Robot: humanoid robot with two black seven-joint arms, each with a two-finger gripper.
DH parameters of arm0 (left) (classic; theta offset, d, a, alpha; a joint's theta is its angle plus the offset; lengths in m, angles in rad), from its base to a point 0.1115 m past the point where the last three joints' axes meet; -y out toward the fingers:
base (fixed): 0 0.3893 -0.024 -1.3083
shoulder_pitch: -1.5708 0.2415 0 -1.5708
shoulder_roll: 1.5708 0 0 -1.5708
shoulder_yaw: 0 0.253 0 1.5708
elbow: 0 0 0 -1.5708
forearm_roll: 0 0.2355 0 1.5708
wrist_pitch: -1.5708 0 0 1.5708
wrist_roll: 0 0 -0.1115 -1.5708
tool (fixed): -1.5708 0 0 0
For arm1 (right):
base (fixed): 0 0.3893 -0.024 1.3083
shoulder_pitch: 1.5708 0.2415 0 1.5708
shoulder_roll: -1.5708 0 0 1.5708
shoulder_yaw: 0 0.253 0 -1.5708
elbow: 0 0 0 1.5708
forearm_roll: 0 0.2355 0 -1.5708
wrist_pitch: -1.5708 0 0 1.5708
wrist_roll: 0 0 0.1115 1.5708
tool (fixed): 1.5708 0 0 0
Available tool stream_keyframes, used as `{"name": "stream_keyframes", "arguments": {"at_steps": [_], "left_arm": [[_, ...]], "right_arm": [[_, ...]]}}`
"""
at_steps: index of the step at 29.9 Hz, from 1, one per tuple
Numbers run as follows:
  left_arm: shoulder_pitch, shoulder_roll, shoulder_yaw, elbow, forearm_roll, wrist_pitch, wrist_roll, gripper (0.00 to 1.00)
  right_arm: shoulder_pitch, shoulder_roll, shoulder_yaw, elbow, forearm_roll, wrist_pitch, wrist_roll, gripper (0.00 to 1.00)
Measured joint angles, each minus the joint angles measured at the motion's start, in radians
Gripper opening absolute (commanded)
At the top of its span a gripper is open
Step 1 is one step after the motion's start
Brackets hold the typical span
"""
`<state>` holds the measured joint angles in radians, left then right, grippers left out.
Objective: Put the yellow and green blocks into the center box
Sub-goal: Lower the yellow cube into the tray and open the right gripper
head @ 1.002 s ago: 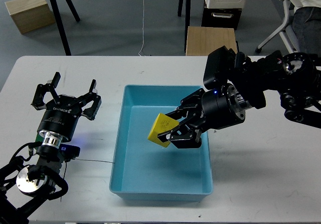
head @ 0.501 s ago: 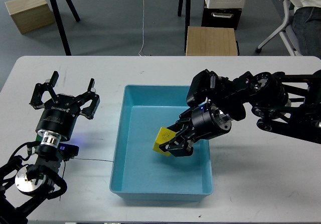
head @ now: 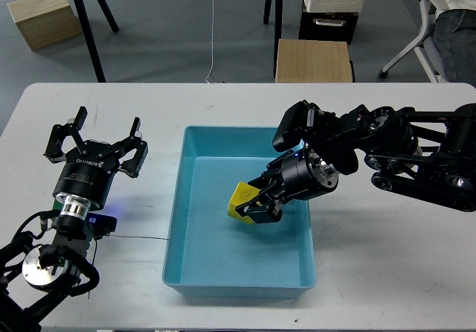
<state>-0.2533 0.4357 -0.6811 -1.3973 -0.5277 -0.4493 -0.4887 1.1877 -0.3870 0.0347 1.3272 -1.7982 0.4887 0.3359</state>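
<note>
Starting at the left: left gripper [head: 94, 140] parked over the white table [head: 387, 272], fingers splayed wide, holding nothing, well clear of the box, probably so as not to crowd the other arm's reach. Only a sliver of the green block to be seen in this view; mostly hidden behind the left gripper.

Moving to the middle: light blue center box [head: 178, 220] sitting squarely on the table, long side running away from the head camera, low walls leaving easy access from above. Inside it, toward the right half, the yellow block [head: 241, 199], tilted on an edge rather than lying flat, low over the floor; whether touching the floor or just above it cannot be told from this angle.

Continuing right: right gripper [head: 256, 202] reaching in over the right wall, angled down and leftward, fingers narrow and clamped on the yellow block from its right side. Tilt of the block likely following from the slanted approach of the wrist. Held low, presumably to keep any drop short and stop the cube bouncing out.

Judging the task: 1 of 2 blocks nearly delivered, release not yet made. Needed next: opening of the fingers, then a lift clear of the wall. Risk: block rolling off its edge on release, harmless inside the box.
</note>
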Motion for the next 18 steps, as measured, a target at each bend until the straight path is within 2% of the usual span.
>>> {"name": "stream_keyframes", "arguments": {"at_steps": [8, 14, 18], "left_arm": [[-0.008, 0.0, 0.0, 0.003, 0.001, 0.007, 0.0, 1.0], [-0.009, 0.055, 0.005, 0.006, 0.079, 0.016, 0.0, 1.0], [-0.028, 0.145, 0.003, 0.007, 0.326, 0.083, 0.0, 1.0]], "right_arm": [[-0.005, -0.015, 0.046, -0.003, 0.003, 0.0, -0.001, 0.96], [-0.013, -0.038, 0.228, -0.001, 0.017, 0.0, 0.0, 0.96], [-0.037, -0.071, 0.428, 0.002, 0.024, 0.0, 0.004, 0.96]]}}
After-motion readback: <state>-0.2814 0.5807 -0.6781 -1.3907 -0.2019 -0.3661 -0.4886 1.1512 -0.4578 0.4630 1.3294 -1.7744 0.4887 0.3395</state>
